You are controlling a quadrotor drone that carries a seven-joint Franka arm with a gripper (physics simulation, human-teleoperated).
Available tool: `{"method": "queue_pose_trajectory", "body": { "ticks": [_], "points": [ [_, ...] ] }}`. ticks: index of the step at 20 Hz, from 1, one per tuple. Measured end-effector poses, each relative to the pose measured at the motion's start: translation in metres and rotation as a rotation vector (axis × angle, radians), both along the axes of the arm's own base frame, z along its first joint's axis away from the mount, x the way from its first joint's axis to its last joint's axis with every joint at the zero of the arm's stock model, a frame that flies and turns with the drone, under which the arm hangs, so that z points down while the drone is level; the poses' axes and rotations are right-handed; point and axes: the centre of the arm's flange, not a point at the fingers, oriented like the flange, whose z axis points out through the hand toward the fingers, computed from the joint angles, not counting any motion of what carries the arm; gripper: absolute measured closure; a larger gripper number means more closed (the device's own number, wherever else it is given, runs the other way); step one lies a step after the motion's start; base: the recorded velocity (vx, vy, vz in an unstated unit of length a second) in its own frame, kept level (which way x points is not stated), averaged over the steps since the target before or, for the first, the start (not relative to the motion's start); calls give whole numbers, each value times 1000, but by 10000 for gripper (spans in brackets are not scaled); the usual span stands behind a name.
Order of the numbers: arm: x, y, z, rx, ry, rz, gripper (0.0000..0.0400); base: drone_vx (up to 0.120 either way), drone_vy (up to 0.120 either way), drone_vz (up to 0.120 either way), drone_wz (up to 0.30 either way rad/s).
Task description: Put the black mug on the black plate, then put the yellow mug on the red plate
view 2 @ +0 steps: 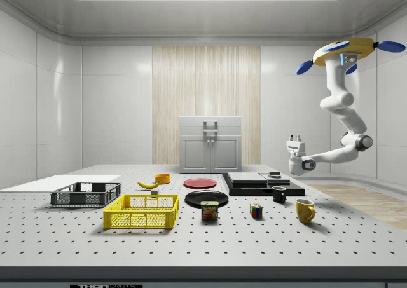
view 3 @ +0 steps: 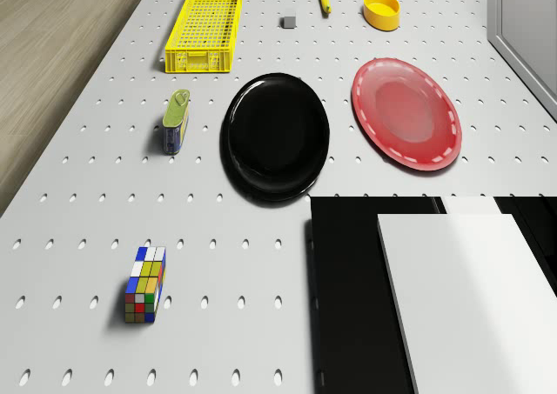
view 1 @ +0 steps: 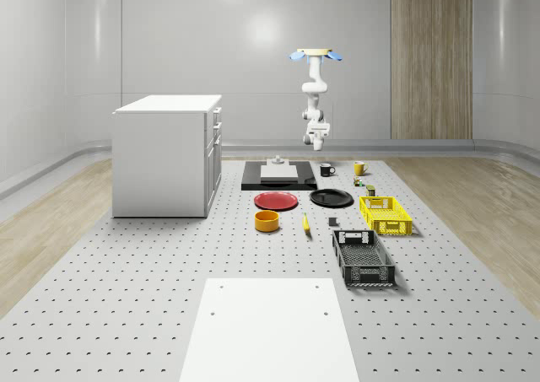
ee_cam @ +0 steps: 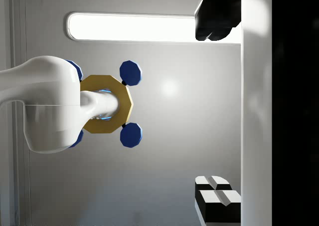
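Drone (view 1: 315,56) hovers high over the far end of the perforated table (view 1: 169,314), above the two mugs. The arm hangs down from it and bends back up, so the gripper (view 2: 295,138) points toward the ceiling. The wrist view looks up at the drone's underside, and the two fingers (ee_cam: 214,201) stand spread wide apart with nothing between them. In the side view the gripper is well above the black mug (view 2: 279,194) and clear of it.

The black mug stands upright on the table just beside the black slab (view 1: 278,180), which carries a white block (view 1: 278,171). Yellow mug (view 2: 304,210) is upright, near the black mug, toward the side view's right. Both mugs rest on the table, not on plates.

Black plate (view 3: 275,136) and red plate (view 3: 406,113) lie side by side, bare, in front of the slab and apart from the mugs.

Also on the table:
- yellow crate (view 1: 385,214)
- black crate (view 1: 362,258)
- tin can (view 2: 209,210)
- colour cube (view 3: 145,283)
- banana (view 2: 148,184)
- yellow bowl (view 1: 267,221)
- white cabinet (view 1: 167,154), at the whole-scene view's left
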Motion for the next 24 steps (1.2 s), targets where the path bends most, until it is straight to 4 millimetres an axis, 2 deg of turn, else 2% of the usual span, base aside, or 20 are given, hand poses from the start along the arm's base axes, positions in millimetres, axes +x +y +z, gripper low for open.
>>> {"method": "queue_pose_trajectory", "body": {
  "ticks": [9,15,20,22,24],
  "points": [
    [-1,9,-1,-86,-7,-2,0,0,0,-120,0],
    [-1,27,-5,-277,-11,-7,0,0,0,-120,0],
    [-1,60,-23,-658,-13,-17,0,0,0,-120,0],
    [0,77,-40,-901,-13,-24,0,0,0,-120,0],
    [1,91,-67,-1202,-13,-32,0,0,0,-120,0]
  ]
}}
